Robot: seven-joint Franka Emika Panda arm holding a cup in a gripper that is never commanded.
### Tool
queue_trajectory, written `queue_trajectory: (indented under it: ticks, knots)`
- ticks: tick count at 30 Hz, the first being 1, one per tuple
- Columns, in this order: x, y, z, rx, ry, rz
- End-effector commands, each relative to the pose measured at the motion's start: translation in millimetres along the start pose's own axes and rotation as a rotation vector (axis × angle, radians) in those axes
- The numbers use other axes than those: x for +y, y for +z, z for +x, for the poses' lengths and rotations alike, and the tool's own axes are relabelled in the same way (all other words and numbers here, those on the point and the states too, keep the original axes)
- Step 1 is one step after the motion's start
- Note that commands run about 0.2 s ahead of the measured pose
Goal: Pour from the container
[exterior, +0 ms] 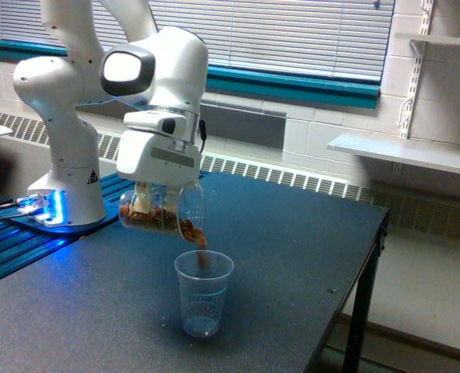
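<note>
Container [164, 214] first: my pincer [148, 198] is clamped on it, though the white hand body hides most of the fingers, so I judge the grip from how the cup hangs under it. I have it lying nearly on its side above the worktop [292, 233], mouth turned toward the exterior view's right and tipped a little downward, which is what lets the contents slide to the lip. The brown nut-like pieces [156, 221] sit along its lower wall, bunched near the rim, and a few [203, 252] are dropping off the edge. Directly under that rim stands the smaller clear cup [203, 294], upright on the worktop and apart from the container; I reckon the mouth is placed over it so the pieces fall inside, not onto the dark surface. One piece shows at its opening, and the bottom looks to hold very little so far. Most of the load is in the container, so I judge the pour just begun.
</note>
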State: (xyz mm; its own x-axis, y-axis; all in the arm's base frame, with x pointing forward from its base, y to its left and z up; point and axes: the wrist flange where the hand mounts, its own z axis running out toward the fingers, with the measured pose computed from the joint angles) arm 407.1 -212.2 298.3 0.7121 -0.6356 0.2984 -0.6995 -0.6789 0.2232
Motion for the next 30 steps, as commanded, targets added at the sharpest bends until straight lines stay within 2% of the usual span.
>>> queue_trajectory:
  ticks: [1, 30]
  knots:
    - [-3.9, -1.8, 4.3, 0.008, -0.005, -0.025]
    - [-8.7, -6.1, 11.2, 0.015, -0.085, -0.112]
